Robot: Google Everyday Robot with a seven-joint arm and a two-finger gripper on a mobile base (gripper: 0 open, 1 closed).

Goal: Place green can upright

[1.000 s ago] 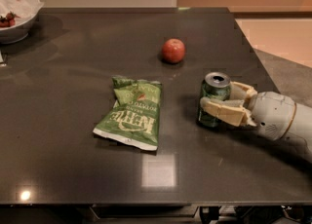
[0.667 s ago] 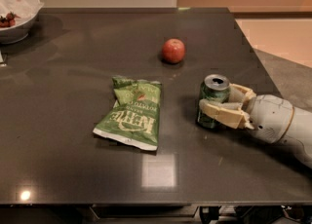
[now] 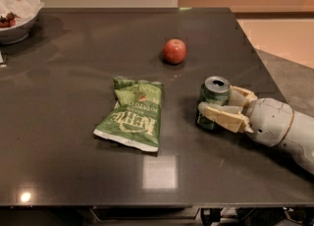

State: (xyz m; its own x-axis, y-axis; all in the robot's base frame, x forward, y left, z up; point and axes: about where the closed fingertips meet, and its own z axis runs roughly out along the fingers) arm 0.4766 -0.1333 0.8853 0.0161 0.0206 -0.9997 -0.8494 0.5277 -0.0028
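Note:
The green can stands upright on the dark table, right of centre, with its silver top facing up. My gripper reaches in from the right at can height. Its pale fingers sit on either side of the can, one across the front and one behind, and they are opening. The can's base rests on the table surface.
A flat crinkled green chip bag lies left of the can. A red apple sits behind it towards the far edge. A white bowl stands at the far left corner. The table's right edge runs close behind my arm.

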